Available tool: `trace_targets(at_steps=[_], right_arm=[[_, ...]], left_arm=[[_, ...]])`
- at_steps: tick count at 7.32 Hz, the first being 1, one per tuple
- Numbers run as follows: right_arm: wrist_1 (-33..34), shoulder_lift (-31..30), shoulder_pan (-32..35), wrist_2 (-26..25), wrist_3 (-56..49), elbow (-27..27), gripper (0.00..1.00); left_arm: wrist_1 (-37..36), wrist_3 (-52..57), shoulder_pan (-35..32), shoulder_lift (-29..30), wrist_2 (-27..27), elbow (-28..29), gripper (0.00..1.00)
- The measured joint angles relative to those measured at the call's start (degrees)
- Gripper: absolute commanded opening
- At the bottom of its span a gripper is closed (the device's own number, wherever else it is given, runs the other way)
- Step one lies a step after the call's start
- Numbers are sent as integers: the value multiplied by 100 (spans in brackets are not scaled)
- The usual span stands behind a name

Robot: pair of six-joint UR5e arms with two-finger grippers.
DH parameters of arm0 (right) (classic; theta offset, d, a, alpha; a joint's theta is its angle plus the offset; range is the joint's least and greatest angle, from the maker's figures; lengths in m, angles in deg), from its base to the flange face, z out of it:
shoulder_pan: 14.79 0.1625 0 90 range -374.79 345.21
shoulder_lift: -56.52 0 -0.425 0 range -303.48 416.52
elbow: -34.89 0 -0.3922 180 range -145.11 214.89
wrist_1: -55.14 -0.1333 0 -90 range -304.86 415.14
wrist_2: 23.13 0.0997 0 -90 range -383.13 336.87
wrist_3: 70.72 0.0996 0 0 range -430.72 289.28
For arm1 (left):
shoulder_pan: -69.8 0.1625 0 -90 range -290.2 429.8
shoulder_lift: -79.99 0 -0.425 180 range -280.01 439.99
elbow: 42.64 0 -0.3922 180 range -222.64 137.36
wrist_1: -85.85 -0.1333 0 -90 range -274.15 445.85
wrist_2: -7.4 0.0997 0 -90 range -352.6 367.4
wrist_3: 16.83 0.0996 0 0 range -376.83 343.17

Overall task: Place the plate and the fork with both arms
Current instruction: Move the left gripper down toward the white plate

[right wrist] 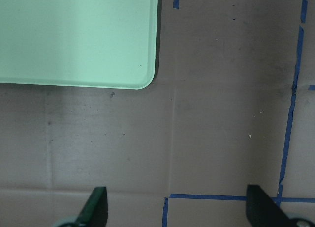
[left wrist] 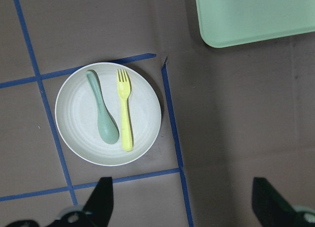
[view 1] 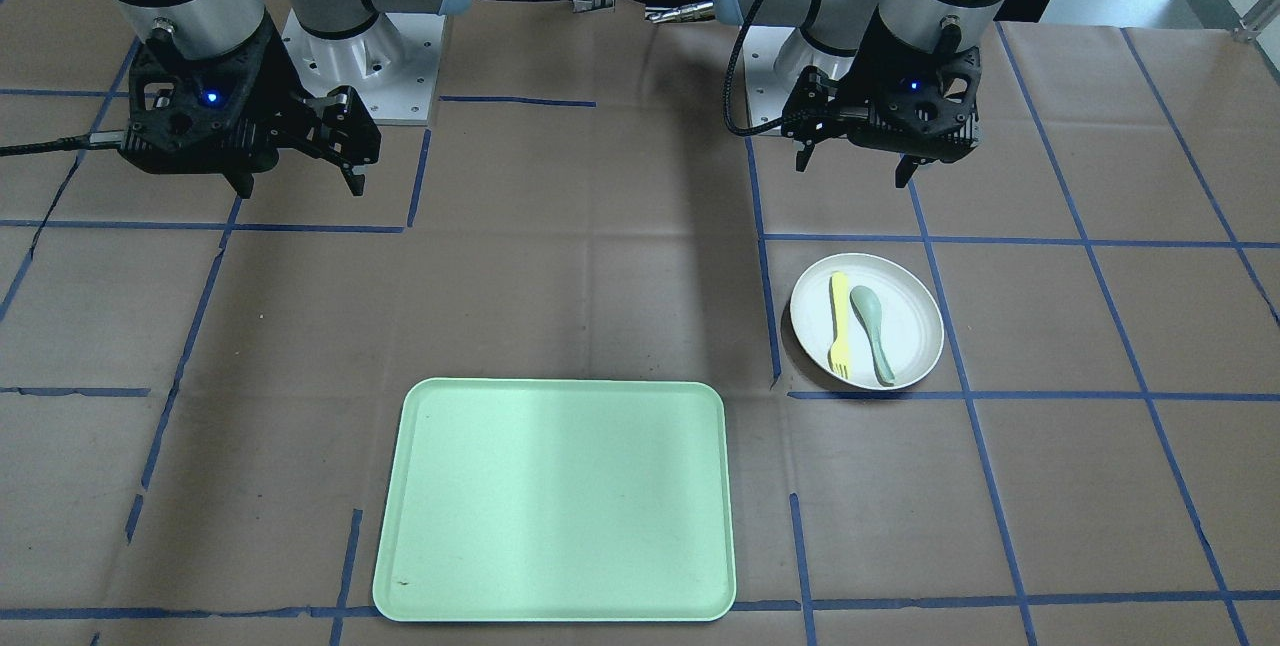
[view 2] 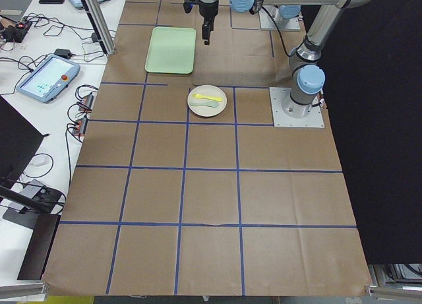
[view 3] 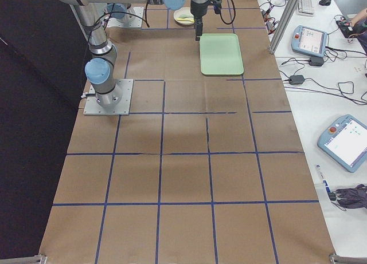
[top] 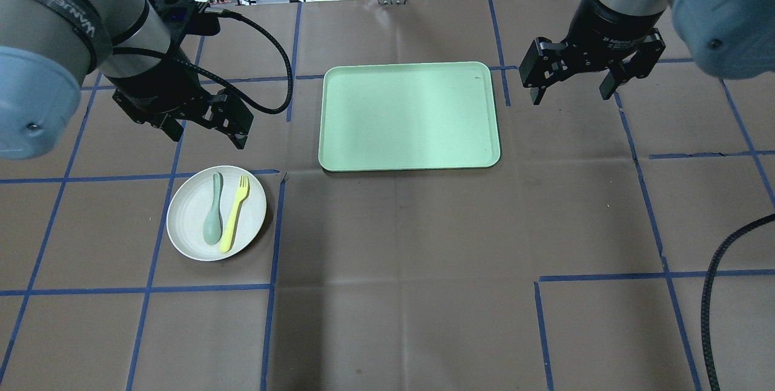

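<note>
The off-white plate (top: 187, 215) lies on the table on my left side; it also shows in the front view (view 1: 912, 326) and the left wrist view (left wrist: 74, 113). The pale-yellow fork (top: 234, 213) (view 1: 839, 323) (left wrist: 125, 113) lies on the plate beside a grey-green spoon (top: 214, 215) (view 1: 872, 321) (left wrist: 102, 113). My left gripper (top: 207, 137) (view 1: 852, 169) (left wrist: 182, 202) hovers open and empty high up near the plate. My right gripper (top: 569, 97) (view 1: 300, 188) (right wrist: 177, 207) hovers open and empty to the right of the tray.
The mint-green tray (top: 408, 115) (view 1: 555, 496) lies between the two grippers at the table's far middle, with nothing on it. Its corners show in the wrist views (left wrist: 256, 15) (right wrist: 74, 35). Blue tape lines grid the brown table cover.
</note>
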Motion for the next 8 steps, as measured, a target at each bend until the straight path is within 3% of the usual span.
trace_targets(at_steps=[8], right_arm=[[1,-12,-1,0,-4,1,100]], left_arm=[[120,75,16,1,96,47,100]])
